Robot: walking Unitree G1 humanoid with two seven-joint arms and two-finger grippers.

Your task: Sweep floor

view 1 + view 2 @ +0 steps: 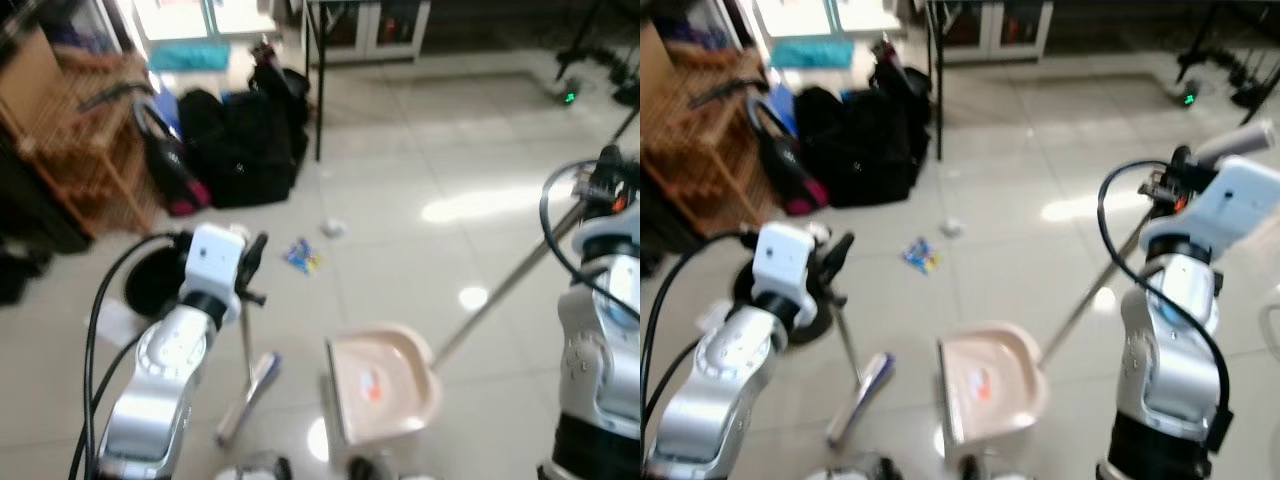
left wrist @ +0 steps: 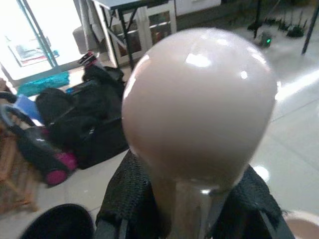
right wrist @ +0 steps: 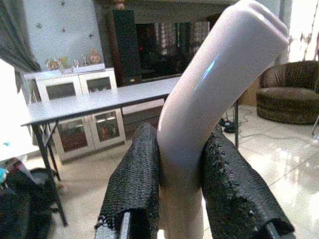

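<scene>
The tiled floor (image 1: 420, 160) carries all items. A black bag (image 1: 245, 140) lies at the far left, beside a wicker rack (image 1: 70, 140) and a pink-and-black vacuum cleaner. A dark round bin (image 1: 155, 280) stands on the floor just behind the left arm. A grey counter (image 3: 94, 102) with black legs stands at the far side of the room, with white cabinets behind it.

The dustpan (image 1: 385, 385) rests on the floor between the two arms, close in front of the robot, with a small orange scrap inside it. Its long handle (image 1: 500, 290) rises at a slant toward the right gripper (image 3: 184, 164); that gripper's jaws are pinching the curved pale end of the handle.

The broom (image 1: 250, 385) stands just left of the dustpan, its head on the floor. The left gripper (image 2: 192, 209) holds the broom at the top; its jaws are clamped on the shaft directly below the rounded pale knob (image 2: 199, 99).

A colourful wrapper (image 1: 302, 257) and a small white scrap (image 1: 333, 229) lie on the floor beyond the dustpan, near each other but apart.
</scene>
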